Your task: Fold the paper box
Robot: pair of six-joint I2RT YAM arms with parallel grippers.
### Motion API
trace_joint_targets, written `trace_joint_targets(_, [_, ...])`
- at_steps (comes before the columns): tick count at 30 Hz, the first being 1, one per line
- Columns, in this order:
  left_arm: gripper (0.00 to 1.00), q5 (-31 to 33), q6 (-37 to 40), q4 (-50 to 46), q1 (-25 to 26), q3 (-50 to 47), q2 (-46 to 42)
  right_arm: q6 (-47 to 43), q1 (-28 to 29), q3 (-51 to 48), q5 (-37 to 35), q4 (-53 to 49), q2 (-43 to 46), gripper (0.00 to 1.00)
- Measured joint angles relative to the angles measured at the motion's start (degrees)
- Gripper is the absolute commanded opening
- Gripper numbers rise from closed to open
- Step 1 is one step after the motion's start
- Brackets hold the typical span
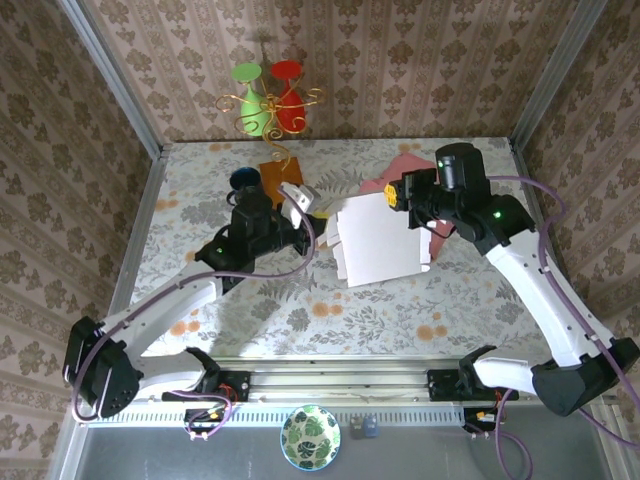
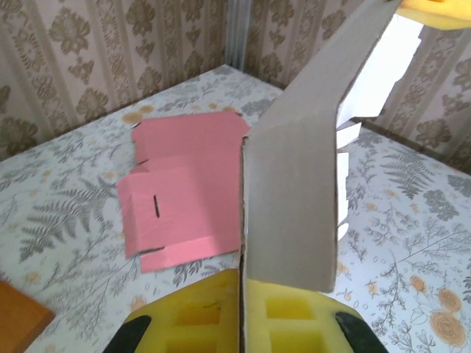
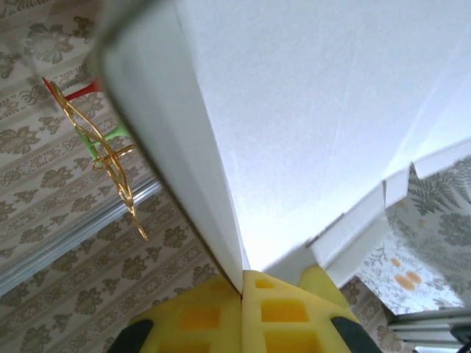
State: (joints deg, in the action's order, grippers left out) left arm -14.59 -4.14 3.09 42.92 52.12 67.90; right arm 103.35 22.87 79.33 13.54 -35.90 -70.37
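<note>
Box [image 1: 375, 240] [image 2: 294, 198] [image 3: 309, 110]: one; white card outside, grey-brown inside, flat panels with creased flaps and tabbed edges; held tilted in the air over the middle of the table, between both grippers.
Left gripper [image 1: 300, 212] [image 2: 241, 283]: yellow foam pads with square pockets, clamped tight on a grey flap's edge.
Right gripper [image 1: 402, 196] [image 3: 241, 294]: the same yellow pads, pinched on the box's white wall.
Sheets: two, flat on the table; one pink [image 1: 402, 165] [image 2: 188, 191], die-cut with a slot; one orange [image 1: 283, 172] [image 2: 18, 320].
Table [image 1: 200, 200]: floral printed surface.
Stand [image 1: 268, 110] [image 3: 103, 147]: one, curled gold wire, holding two glasses, green [image 1: 250, 95] and red [image 1: 288, 92].
Bowl [image 1: 310, 437]: one, round, leaf-patterned, at the near edge.
Cup [image 1: 245, 180]: one, dark, just beside the orange sheet.
</note>
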Motion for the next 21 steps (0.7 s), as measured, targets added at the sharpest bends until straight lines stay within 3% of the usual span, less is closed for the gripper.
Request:
trace_joint_targets(3, [0.0, 5.86, -0.37, -3.65, 3.72, 0.28, -1.68, -1.49, 0.28, -2.89, -1.07, 4.7, -0.28, 0.24])
trace_joint_targets(8, [0.0, 15.39, -1.09, -7.78, 10.25, 1.81, -2.03, -2.82, 1.77, -4.63, -2.19, 9.29, -2.05, 0.34])
trace_joint_targets(14, [0.0, 20.96, -1.88, -10.67, 10.97, 2.12, -2.03, -3.26, 2.58, -4.68, -2.6, 11.06, -3.34, 0.32])
trace_joint_targets(21, [0.0, 22.4, -1.88, -11.89, 11.06, 2.32, -2.03, -4.9, 2.82, -4.68, -2.32, 11.02, -5.49, 0.4])
